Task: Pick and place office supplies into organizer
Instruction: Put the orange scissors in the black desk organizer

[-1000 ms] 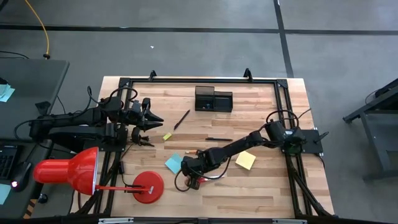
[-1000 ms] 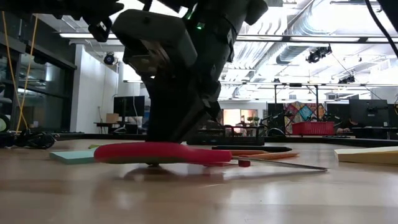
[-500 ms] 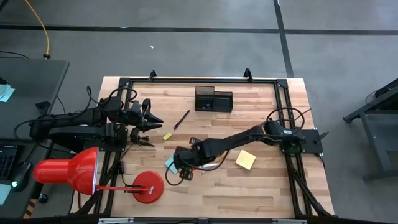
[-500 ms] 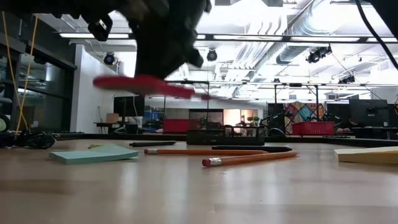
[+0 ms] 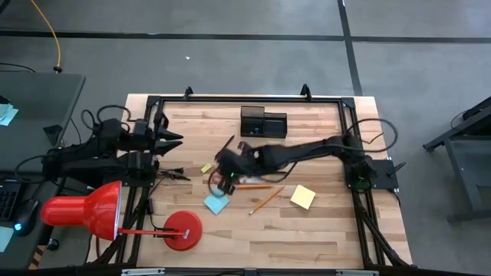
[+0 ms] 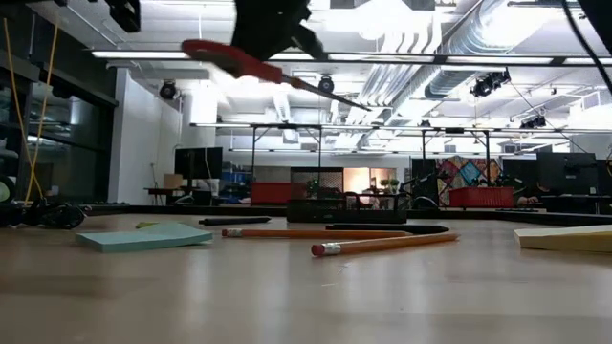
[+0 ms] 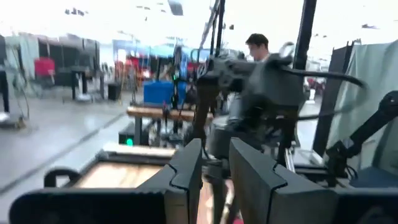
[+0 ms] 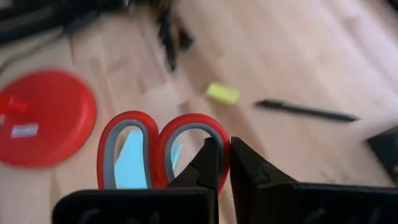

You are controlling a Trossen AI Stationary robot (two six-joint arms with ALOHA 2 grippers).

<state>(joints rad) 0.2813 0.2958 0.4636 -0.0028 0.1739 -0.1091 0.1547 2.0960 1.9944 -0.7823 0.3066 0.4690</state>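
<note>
My right gripper (image 5: pixel 225 175) is shut on the red-handled scissors (image 6: pixel 244 63), high above the table's middle; their two handle loops show in the right wrist view (image 8: pixel 161 146). The black organizer (image 5: pixel 263 121) stands at the far edge. On the table lie two orange pencils (image 5: pixel 253 186) (image 5: pixel 266 201), a blue sticky pad (image 5: pixel 216 203), a yellow sticky pad (image 5: pixel 302 197), a black pen (image 5: pixel 225 146) and a tiny yellow block (image 5: pixel 205 168). My left gripper (image 5: pixel 173 139) is open and empty at the left edge. My right gripper pinches the outer rim of one handle loop (image 8: pixel 202 124) between its two fingers (image 8: pixel 210 163), coming from above. The scissors are lifted clear of the table. They are tilted, with the blades (image 6: pixel 330 94) slanting down toward the table's right.
A big red desk lamp (image 5: pixel 84 205) with a round base (image 5: pixel 182 230) stands at the near left. A black metal frame (image 5: pixel 245 100) runs around the table. A person stands in the room behind, in the left wrist view (image 7: pixel 256 46).
My right gripper has lifted the scissors off the table from the near middle, then carried them up and toward the far edge. The scissors have gone from lying flat to hanging tilted, high above the pencils. My left gripper has drawn back a little toward the left edge.
</note>
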